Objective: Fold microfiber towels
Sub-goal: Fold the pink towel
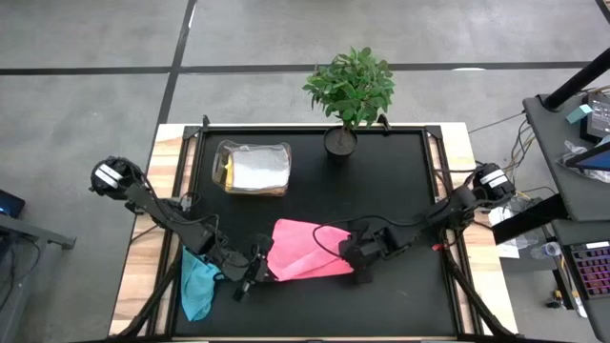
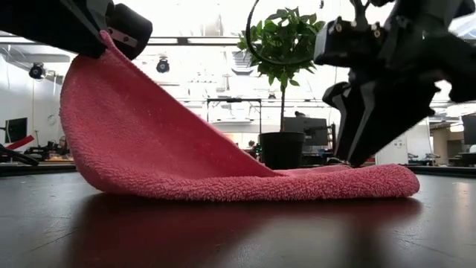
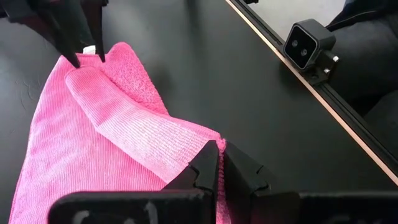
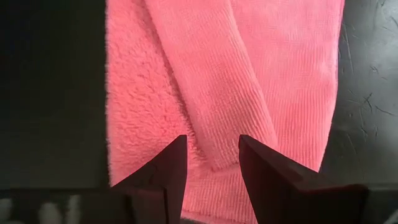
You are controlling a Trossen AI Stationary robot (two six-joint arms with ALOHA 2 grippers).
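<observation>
- Left gripper [image 3: 217,163] is clamped on a corner of the soft pink microfiber towel [image 1: 303,250], lifting it near the black table's [image 1: 400,181] front edge.
- Right gripper [image 4: 211,163] hovers with fingers parted over the towel's opposite end, holding nothing.

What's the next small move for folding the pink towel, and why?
Probably the left gripper, shut on the pink towel's lifted corner, should carry it across toward the right gripper, whose open fingers stand over the far edge.
</observation>
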